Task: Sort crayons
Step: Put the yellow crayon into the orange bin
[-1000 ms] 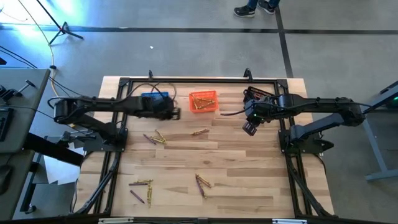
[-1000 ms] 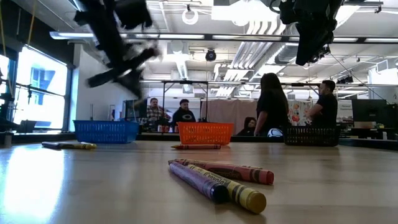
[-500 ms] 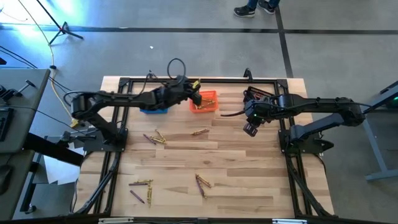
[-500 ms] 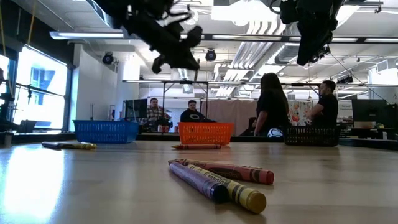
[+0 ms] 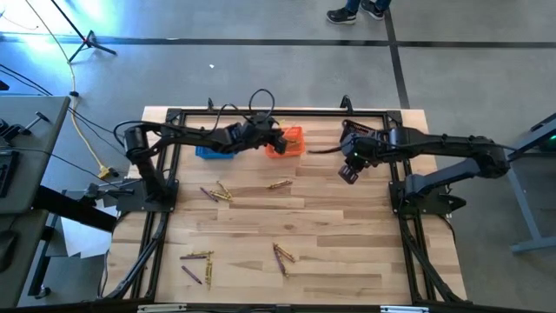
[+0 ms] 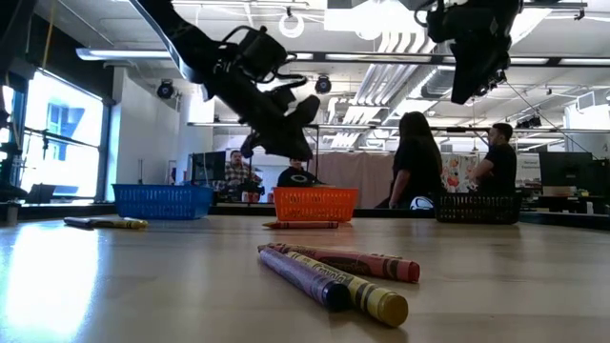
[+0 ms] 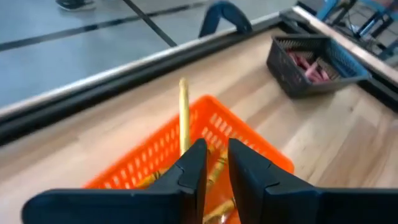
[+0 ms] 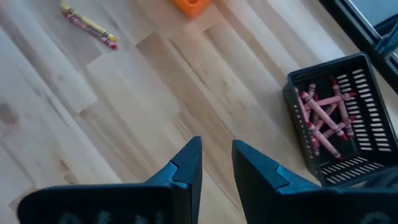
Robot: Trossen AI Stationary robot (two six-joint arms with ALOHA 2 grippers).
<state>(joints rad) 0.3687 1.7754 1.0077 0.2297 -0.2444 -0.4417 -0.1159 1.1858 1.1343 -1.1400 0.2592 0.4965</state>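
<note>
Left wrist view: yellow crayon (image 7: 183, 115) just beyond parted left claw (image 7: 212, 163), above orange basket (image 7: 249, 146).

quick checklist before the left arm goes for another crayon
1. Yellow crayon clear of the left gripper: ok, it drops free ahead of the parted jaws.
2. Crayon over the orange basket: ok.
3. Colour match: ok, yellow crayons already lie inside.
4. Loose crayons on the table: ok, several remain.
5. Right gripper out of the way: ok, near the black basket.
</note>
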